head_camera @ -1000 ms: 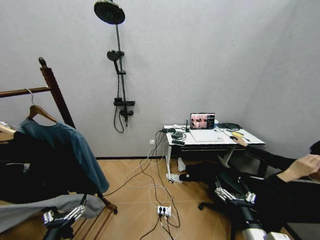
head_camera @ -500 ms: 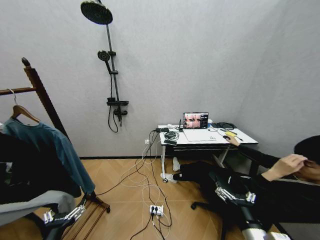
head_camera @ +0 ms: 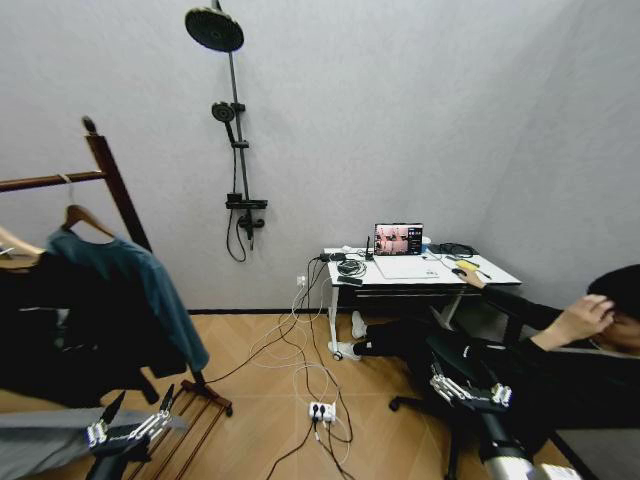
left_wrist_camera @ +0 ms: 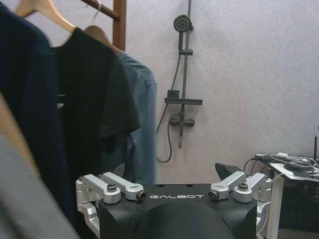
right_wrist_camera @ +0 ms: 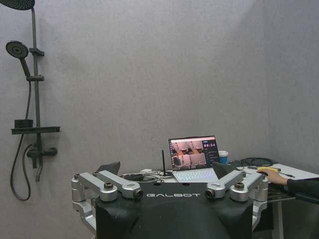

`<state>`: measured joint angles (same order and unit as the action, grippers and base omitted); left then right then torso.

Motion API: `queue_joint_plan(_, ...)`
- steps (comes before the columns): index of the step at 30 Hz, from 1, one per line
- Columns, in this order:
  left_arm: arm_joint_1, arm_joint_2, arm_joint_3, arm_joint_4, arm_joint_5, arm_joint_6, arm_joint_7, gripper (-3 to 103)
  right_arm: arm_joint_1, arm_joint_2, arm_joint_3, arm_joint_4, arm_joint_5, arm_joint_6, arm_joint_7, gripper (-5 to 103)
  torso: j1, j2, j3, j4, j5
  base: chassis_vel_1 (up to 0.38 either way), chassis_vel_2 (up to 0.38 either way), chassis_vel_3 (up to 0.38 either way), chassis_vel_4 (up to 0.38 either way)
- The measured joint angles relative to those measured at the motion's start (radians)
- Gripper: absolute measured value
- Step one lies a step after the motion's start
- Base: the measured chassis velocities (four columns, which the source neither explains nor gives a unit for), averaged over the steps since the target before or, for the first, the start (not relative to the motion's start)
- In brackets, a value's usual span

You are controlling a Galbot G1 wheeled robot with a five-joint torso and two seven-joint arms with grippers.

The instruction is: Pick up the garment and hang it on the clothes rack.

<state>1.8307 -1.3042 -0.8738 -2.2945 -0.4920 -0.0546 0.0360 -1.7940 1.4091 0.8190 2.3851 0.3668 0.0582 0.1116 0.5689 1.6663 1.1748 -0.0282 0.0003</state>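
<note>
The garment (head_camera: 140, 290) hangs on a wooden hanger (head_camera: 85, 217) from the clothes rack (head_camera: 110, 185) at far left, with the left gripper (head_camera: 138, 415) open low beneath it and the right gripper (head_camera: 467, 392) low at right.

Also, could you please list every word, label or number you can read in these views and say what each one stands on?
"GALBOT": on the black body of the left gripper, which hangs low beside the garment on the clothes rack.
"GALBOT": on the black body of the right gripper, held low facing the desk.
Laptop screen: pictures and text too small to read.
</note>
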Motion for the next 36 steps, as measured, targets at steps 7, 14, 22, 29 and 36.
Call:
queue_joint_plan(7,0.0,0.0,0.0,0.0,0.0,0.0,0.0,100,0.0,0.0,0.0,0.0,0.0,0.0,0.0,100,0.0,0.0,0.0,-0.0001,-0.0003,0.415,-0.112,-0.417,0.121)
queue_joint_plan(14,0.0,0.0,0.0,0.0,0.0,0.0,0.0,100,0.0,0.0,0.0,0.0,0.0,0.0,0.0,100,-0.001,0.001,0.0,0.001,-0.0008,0.254,-0.199,-0.275,0.22)
queue_joint_plan(22,0.0,0.0,0.0,0.0,0.0,0.0,0.001,100,0.0,0.0,0.0,0.0,0.0,0.0,0.0,100,0.0,0.0,0.0,0.0,0.0,0.065,-0.111,-0.083,0.113)
queue_joint_plan(29,0.0,0.0,0.0,0.0,0.0,0.0,0.0,100,0.0,0.0,0.0,0.0,0.0,0.0,0.0,100,0.0,0.0,0.0,0.0,-0.0009,0.193,-0.135,-0.178,0.163)
queue_joint_plan(36,0.001,0.0,0.0,0.0,0.0,0.0,0.0,100,0.0,0.0,0.0,0.0,0.0,0.0,0.0,100,-0.002,0.001,-0.001,0.0004,-0.0004,0.227,-0.232,-0.224,0.231)
